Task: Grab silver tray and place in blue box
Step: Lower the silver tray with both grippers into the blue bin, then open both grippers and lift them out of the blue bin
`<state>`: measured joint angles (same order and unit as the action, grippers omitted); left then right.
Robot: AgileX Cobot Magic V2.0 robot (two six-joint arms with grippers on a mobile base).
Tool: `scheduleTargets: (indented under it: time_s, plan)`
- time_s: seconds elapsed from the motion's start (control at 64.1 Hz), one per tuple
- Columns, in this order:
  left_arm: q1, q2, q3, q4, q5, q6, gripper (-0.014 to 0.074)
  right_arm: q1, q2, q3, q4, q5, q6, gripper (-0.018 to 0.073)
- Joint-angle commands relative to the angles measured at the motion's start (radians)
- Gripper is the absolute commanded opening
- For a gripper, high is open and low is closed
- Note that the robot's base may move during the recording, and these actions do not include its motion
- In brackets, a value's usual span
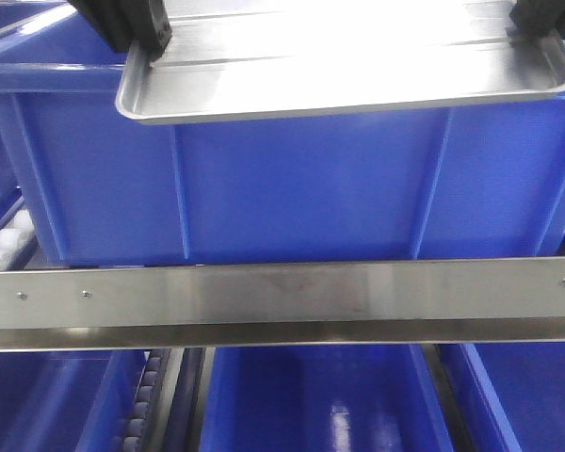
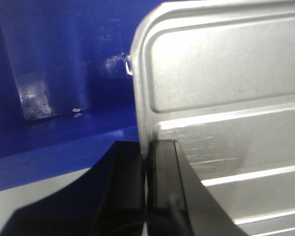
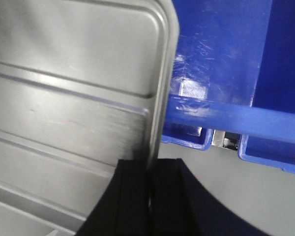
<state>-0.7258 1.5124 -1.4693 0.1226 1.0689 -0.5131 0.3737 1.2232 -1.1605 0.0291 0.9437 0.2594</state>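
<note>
Front view, 6 o'clock: lower blue bins (image 1: 311, 405) sit beneath a steel rail (image 1: 282, 292) that crosses my whole frame. Behind the rail stands the blue box (image 1: 301, 179), its ribbed wall facing me. At 12 o'clock the silver tray (image 1: 348, 80) hangs in the air, its near edge overlapping the box's top rim. My left hand (image 2: 147, 147) pinches the tray's rim at 10 o'clock. My right hand (image 3: 150, 167) pinches the opposite rim at 2 o'clock.
</note>
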Motion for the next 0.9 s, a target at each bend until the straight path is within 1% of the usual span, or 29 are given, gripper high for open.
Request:
scheduleTargets:
  time_s: [0.0,0.265,0.39,0.515,0.639,0.749,0.811,0.889]
  plan:
    - [0.000,-0.040,-0.020,0.070,0.045,0.033,-0.0098,-0.011,-0.029,-0.036,-0.085,-0.051,-0.012,0.0057]
    - [0.000,-0.040,-0.041,0.077,0.028,0.037,-0.0098,-0.011,-0.029,-0.045,-0.085,-0.066,-0.012,0.0057]
    - [0.000,-0.040,-0.115,0.130,0.010,0.037,-0.0098,-0.011,-0.029,-0.114,-0.085,-0.092,-0.012,0.0057]
    - [0.007,-0.025,-0.196,0.202,-0.059,0.037,-0.0098,-0.011,-0.003,-0.218,-0.085,-0.140,-0.012,0.0057]
    - [0.063,0.043,-0.266,0.213,-0.115,0.039,-0.0098,-0.013,0.096,-0.342,-0.090,-0.154,-0.012,0.0057]
    - [0.115,0.117,-0.289,0.211,-0.174,0.039,-0.0098,-0.023,0.220,-0.426,-0.124,-0.159,-0.012,0.0057]
    - [0.146,0.168,-0.293,0.208,-0.215,0.039,-0.0098,-0.033,0.304,-0.475,-0.126,-0.160,-0.012,0.0057]
    - [0.173,0.223,-0.293,0.206,-0.224,0.039,-0.0097,-0.046,0.389,-0.518,-0.126,-0.152,-0.012,0.0057]
